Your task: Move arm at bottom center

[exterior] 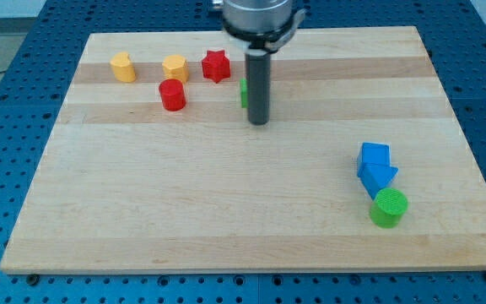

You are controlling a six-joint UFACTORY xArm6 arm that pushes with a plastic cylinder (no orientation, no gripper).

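Note:
My dark rod comes down from the view's top centre, and my tip (pixel 259 122) rests on the wooden board (pixel 184 211) in its upper middle. A green block (pixel 244 92) is mostly hidden just behind the rod, to its left. To the tip's left lie a red star block (pixel 216 65), a red cylinder (pixel 173 95), a yellow hexagonal block (pixel 175 67) and a yellow block (pixel 123 66). At the view's lower right sit two blue blocks, one (pixel 374 157) above the other (pixel 381 177), touching a green cylinder (pixel 389 208).
The board lies on a blue perforated table (pixel 24 51). The board's bottom edge (pixel 251 270) runs near the view's bottom.

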